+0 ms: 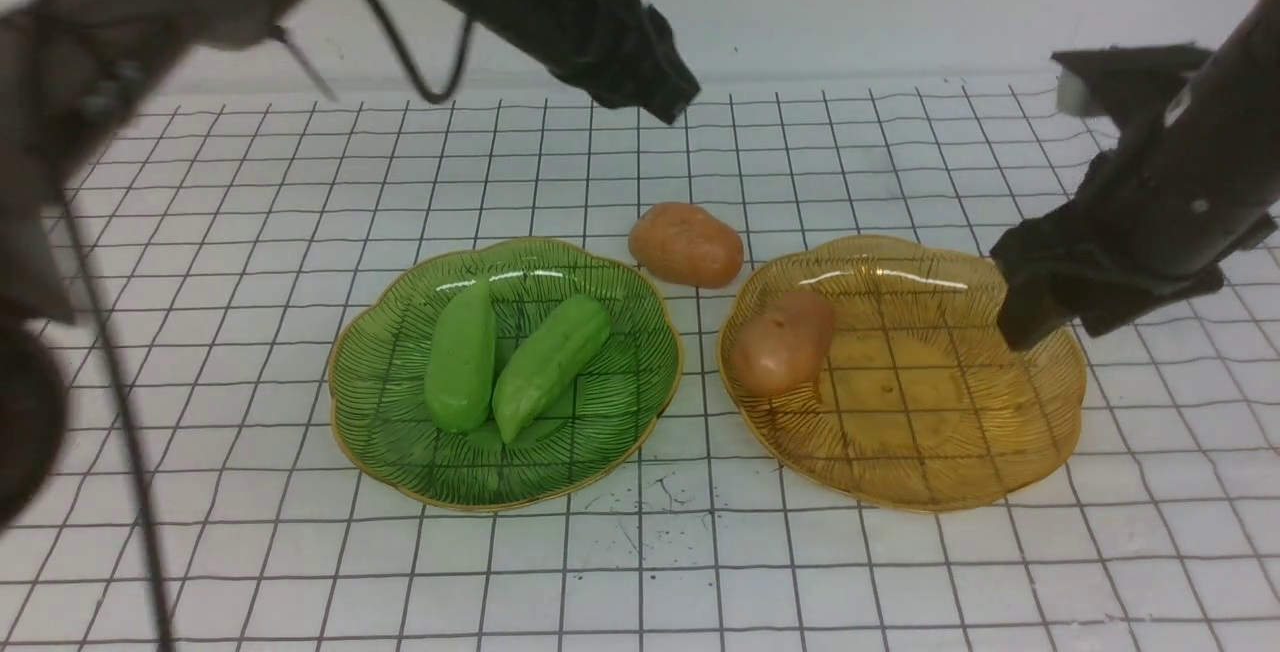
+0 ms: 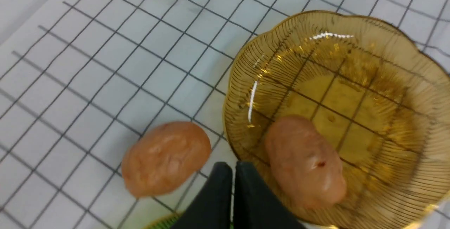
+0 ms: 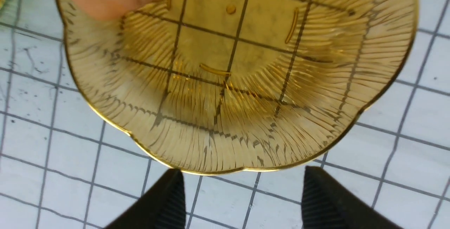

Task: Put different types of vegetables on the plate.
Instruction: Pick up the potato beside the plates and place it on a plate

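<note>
A: Left claw [image 1: 662, 100] shut, empty. Front view: loose potato [image 1: 686, 244] on counter [image 1: 900, 582] below it, between green plate [image 1: 380, 432] and amber plate [image 1: 1000, 477], lying crosswise.
B: Left wrist?
A: It sits well below the shut tips. Left arm looks nearer.
B: Right wrist?
A: Right claw [image 3: 242, 187] open, empty, at amber rim.

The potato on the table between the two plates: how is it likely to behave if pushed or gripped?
The potato is a rounded oval lying on the table, so a nudge would probably roll or spin it rather than slide it straight. Its matte, dimpled skin suggests decent grip. It looks like a rigid toy, likely light.
</note>
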{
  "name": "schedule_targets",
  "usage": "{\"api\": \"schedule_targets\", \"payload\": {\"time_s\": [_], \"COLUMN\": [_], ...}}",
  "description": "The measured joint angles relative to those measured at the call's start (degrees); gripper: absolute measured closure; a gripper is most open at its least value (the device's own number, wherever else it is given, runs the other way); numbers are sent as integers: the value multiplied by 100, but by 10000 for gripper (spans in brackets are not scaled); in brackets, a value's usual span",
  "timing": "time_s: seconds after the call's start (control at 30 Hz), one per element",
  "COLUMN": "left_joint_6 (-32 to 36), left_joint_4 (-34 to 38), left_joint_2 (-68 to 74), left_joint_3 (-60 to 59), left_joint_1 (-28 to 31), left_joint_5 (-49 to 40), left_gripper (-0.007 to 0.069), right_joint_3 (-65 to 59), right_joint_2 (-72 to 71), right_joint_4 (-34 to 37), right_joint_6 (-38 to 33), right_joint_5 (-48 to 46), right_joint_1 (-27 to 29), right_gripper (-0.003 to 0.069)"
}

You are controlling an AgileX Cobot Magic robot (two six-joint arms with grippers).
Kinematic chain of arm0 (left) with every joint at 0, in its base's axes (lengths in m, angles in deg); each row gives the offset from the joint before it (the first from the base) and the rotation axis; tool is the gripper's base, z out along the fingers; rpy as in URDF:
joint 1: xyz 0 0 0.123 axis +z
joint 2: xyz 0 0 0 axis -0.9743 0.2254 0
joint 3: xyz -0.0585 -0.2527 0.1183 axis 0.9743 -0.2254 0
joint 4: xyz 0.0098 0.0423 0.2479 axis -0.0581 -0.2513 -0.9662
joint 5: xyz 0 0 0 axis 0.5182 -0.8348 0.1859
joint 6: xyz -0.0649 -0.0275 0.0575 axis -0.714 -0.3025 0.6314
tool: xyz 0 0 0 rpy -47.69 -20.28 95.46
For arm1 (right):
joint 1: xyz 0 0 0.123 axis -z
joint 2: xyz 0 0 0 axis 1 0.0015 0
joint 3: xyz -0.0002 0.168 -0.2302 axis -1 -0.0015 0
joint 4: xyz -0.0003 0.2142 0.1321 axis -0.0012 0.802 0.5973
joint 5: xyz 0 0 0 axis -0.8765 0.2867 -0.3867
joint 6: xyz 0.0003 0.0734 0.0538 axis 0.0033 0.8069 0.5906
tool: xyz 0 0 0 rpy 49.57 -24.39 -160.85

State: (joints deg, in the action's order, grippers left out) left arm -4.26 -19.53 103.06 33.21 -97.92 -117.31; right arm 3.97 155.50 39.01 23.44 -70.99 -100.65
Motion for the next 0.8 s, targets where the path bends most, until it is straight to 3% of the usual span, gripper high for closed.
{"api": "schedule_targets", "payload": {"time_s": [0.13, 0.27, 0.6, 0.67, 0.8], "left_joint_6": [24, 83, 834, 847, 879], "left_joint_4": [-381, -587, -1026, -1026, -1051], "left_joint_2": [689, 1111, 1856, 1937, 2039], "left_joint_3": [581, 750, 769, 769, 769], "left_joint_1": [-107, -150, -155, -162, -182], "left_joint_5": [6, 139, 699, 805, 1111], "left_gripper": [594, 503, 15, -34, -57], "right_joint_3": [0, 0, -6, -6, -6], "right_joint_2": [-232, -294, -294, -294, -294], "right_joint_4": [-23, -63, -27, -26, -16], "right_joint_6": [28, 33, 33, 33, 33], "right_joint_5": [-41, -43, -50, -56, -61], "right_joint_1": [0, 0, 0, 0, 0], "right_gripper": [304, 319, 321, 323, 323]}}
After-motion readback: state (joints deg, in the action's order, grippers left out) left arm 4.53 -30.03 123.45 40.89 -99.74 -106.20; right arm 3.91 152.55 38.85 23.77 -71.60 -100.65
